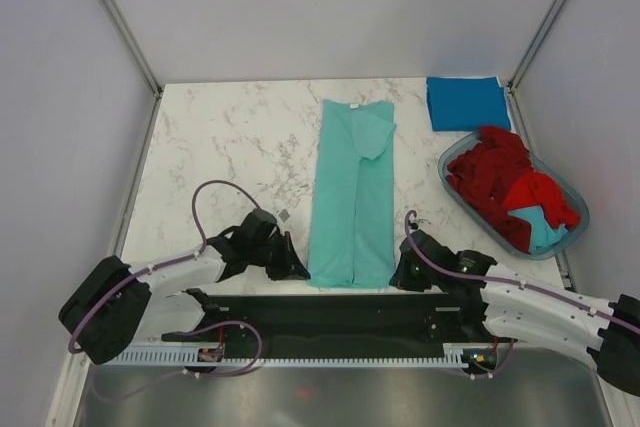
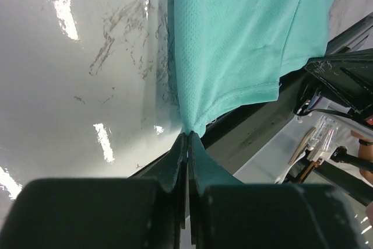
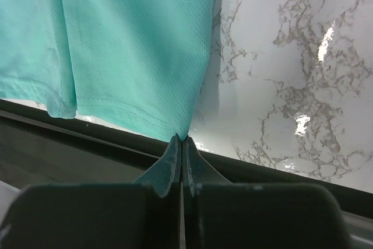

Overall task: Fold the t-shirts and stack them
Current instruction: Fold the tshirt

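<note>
A light teal-green t-shirt (image 1: 353, 192) lies on the marble table, folded lengthwise into a long narrow strip with its hem nearest me. My left gripper (image 1: 297, 269) is shut on the hem's left corner (image 2: 195, 125). My right gripper (image 1: 402, 275) is shut on the hem's right corner (image 3: 182, 132). A deeper blue t-shirt (image 1: 467, 103) lies folded flat at the far right corner. Red t-shirts (image 1: 497, 175) are heaped in the basket, with a bit of teal cloth (image 1: 545, 232) among them.
A translucent blue-grey oval basket (image 1: 472, 209) stands at the right side of the table. The black base rail (image 1: 330, 312) runs along the near edge. White walls with metal posts enclose the table on three sides.
</note>
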Action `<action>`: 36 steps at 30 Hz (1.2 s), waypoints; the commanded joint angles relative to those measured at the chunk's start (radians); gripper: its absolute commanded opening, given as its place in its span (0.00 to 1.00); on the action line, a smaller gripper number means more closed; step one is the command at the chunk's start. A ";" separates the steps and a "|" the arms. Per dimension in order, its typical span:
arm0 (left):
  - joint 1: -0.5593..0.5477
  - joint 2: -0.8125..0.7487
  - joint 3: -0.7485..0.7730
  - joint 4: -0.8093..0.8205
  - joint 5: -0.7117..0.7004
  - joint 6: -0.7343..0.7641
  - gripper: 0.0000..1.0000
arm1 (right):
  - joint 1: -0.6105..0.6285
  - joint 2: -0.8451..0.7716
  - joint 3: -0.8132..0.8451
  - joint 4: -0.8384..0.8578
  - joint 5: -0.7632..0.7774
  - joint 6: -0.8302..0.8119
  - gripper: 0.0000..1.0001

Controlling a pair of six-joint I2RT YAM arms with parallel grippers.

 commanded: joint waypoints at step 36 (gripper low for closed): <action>0.221 0.537 0.720 -0.121 0.007 0.098 0.02 | -0.407 0.651 0.639 0.081 0.104 -0.575 0.00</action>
